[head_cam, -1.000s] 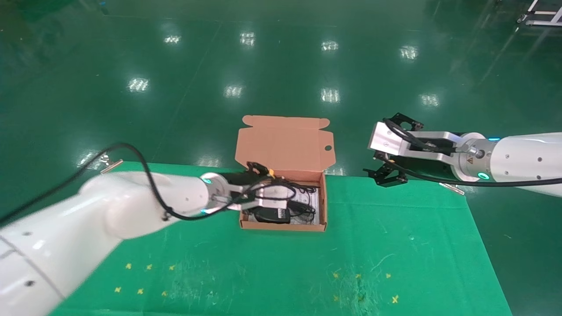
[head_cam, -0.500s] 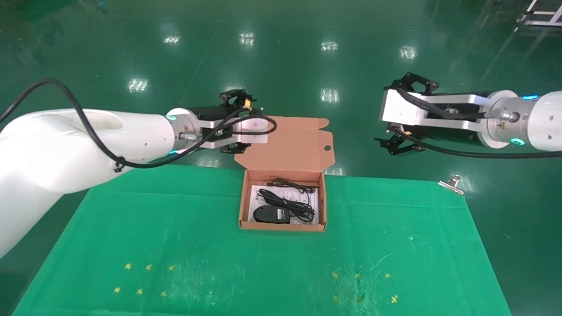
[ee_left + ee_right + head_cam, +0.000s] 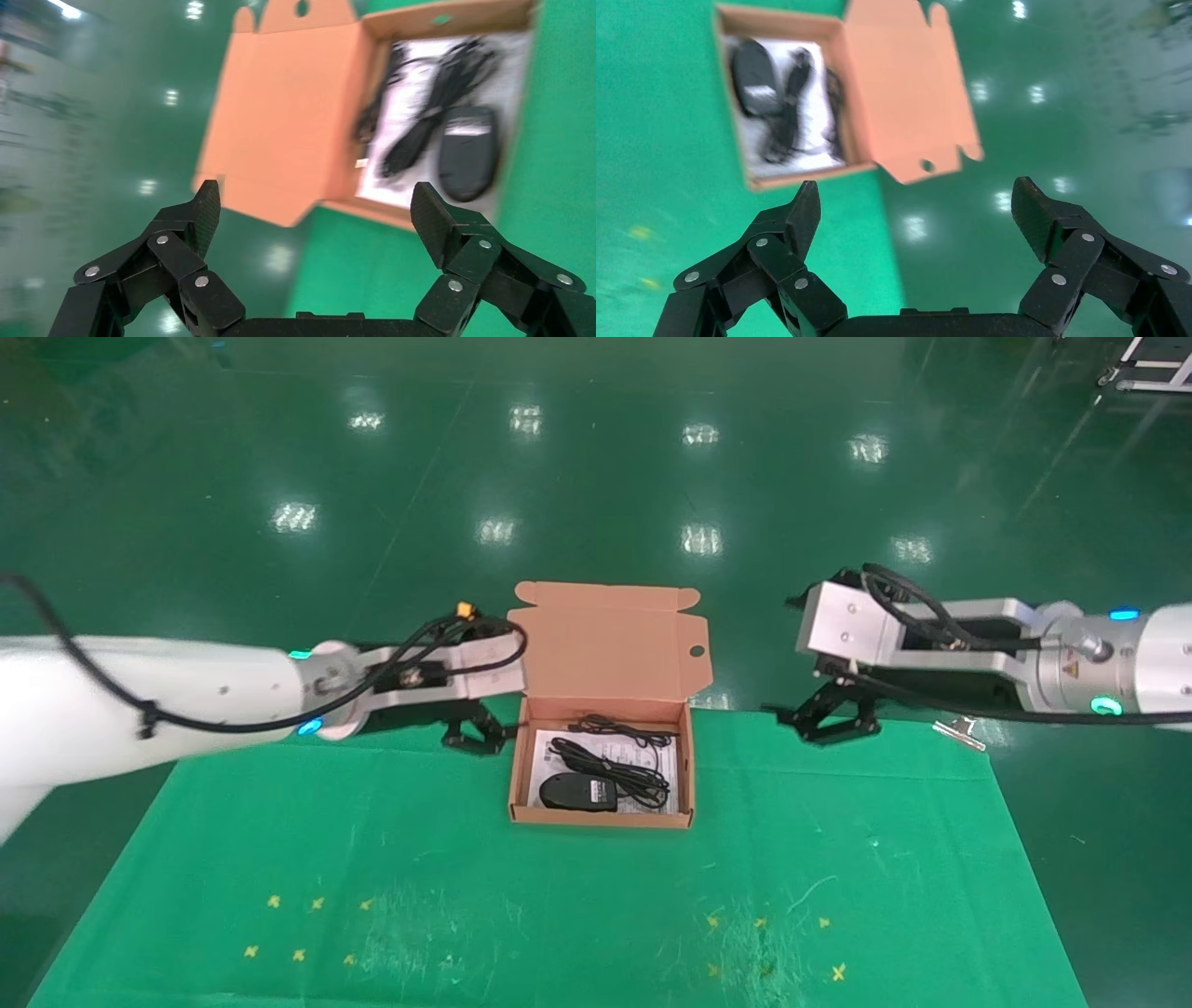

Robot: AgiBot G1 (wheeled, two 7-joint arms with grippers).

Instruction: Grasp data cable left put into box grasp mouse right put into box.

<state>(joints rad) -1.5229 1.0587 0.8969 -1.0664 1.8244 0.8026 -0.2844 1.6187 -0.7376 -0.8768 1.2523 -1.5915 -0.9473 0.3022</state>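
The orange-brown box [image 3: 601,818] stands open at the middle back of the green table, its lid upright behind it. Inside, on a white printed sheet, lie the black mouse [image 3: 577,793] and, beside it, the black data cable [image 3: 610,768] bundle. My left gripper [image 3: 477,736] hangs open just left of the box, holding nothing. My right gripper [image 3: 833,719] hangs open well right of the box, over the table's far edge. The left wrist view shows its gripper [image 3: 315,200] open, with the mouse [image 3: 467,151] and cable [image 3: 425,119] beyond. The right wrist view shows its gripper [image 3: 916,189] open, the mouse [image 3: 752,67] far off.
A metal binder clip [image 3: 957,730] pins the cloth at the back right edge. Small yellow cross marks [image 3: 307,929] dot the front of the table on the left, with more yellow cross marks [image 3: 768,943] on the right. The shiny green floor lies beyond the far edge.
My left gripper lifted out of the box, swung up behind it, then rose further to the box's left side. My right gripper rose and moved back to the far table edge.
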